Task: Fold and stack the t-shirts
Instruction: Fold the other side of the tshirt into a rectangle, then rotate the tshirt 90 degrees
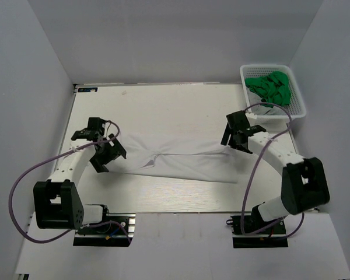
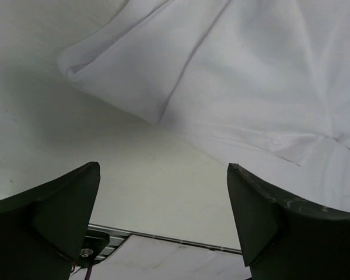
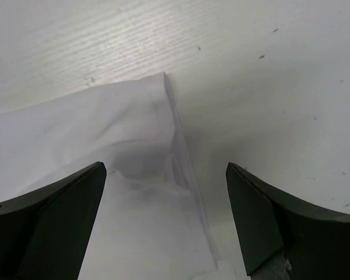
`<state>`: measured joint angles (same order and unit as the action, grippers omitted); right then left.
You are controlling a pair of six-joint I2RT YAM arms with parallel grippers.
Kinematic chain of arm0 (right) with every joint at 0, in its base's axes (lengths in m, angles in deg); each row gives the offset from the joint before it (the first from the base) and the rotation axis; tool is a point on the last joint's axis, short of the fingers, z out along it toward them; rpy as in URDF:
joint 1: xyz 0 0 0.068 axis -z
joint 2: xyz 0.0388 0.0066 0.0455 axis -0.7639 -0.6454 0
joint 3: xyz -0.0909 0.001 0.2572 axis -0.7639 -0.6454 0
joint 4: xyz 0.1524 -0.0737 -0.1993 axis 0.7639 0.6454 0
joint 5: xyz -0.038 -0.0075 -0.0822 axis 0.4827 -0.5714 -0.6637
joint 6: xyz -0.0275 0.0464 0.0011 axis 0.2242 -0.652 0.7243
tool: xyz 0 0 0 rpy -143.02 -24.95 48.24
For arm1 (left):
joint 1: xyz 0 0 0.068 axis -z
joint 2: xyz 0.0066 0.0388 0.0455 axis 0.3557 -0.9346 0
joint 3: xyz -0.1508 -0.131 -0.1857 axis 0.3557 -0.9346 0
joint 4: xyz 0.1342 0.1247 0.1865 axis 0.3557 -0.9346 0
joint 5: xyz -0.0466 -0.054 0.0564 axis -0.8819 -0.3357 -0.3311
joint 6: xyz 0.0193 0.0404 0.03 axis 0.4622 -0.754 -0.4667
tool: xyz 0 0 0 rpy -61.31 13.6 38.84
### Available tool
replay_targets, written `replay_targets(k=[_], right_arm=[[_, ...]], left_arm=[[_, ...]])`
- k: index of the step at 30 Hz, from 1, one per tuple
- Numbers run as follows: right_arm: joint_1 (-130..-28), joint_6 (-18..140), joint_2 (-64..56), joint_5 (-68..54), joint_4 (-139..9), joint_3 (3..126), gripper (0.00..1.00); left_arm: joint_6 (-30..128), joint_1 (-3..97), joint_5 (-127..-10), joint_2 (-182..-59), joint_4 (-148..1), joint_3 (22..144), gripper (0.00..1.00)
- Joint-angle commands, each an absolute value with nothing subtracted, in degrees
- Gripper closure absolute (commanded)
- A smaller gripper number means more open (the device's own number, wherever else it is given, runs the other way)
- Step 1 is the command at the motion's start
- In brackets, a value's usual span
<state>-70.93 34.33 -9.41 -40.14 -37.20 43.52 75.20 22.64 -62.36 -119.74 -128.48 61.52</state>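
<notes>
The left gripper [image 1: 107, 153] hovers with its jaws spread wide and nothing between them. The white t-shirt [image 1: 175, 158] lies on the table [image 1: 163, 105] just ahead of its fingertips, a folded corner nearest and the cloth running toward its right finger. The right gripper [image 1: 236, 139] is likewise wide apart and empty, poised over the shirt's other end, whose corner lies below and between its fingers [image 3: 46, 221]. The shirt stretches as a long creased band from one gripper to the other. Well beyond the right gripper, the green t-shirts [image 1: 271, 87] sit bunched in a white mesh basket [image 1: 297, 109]
</notes>
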Motion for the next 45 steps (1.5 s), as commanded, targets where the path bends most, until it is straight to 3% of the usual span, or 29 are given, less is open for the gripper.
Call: replay_targets(k=[1, 7, 12, 18, 34, 42, 45], right_arm=[[-71.1, 33.5, -2.7, -43.2, -37.4, 43.8, 0.1], [-72.6, 43.9, -4.7, -28.8, -46.0, 47.6, 0.1], [-74.4, 45.1, -13.8, -21.0, -48.4, 53.3, 0.1], [-75.6, 42.8, -19.6, -17.9, -45.3, 56.0, 0.1], [-73.3, 43.4, -13.1, -20.5, -46.1, 37.7, 0.1], [-79.7, 53.0, -8.1, -5.8, -46.6, 30.9, 0.1], [-84.4, 52.9, -7.7, -1.9, -47.4, 29.7, 0.1]], left_arm=[[73.6, 22.3, -60.0, -115.8, -129.1, 68.0, 0.0], [72.4, 23.6, -72.0, -123.6, -116.4, 72.8, 0.0], [75.9, 23.6, -86.9, -132.2, -103.0, 72.8, 0.0], [76.9, 24.1, -88.9, -139.1, -98.5, 74.0, 0.0], [74.7, 24.1, -77.8, -153.5, -105.6, 76.4, 0.0], [76.9, 26.0, -80.0, -170.0, -103.8, 94.9, 0.0], [78.1, 28.3, -80.0, -177.8, -103.1, 108.3, 0.0]])
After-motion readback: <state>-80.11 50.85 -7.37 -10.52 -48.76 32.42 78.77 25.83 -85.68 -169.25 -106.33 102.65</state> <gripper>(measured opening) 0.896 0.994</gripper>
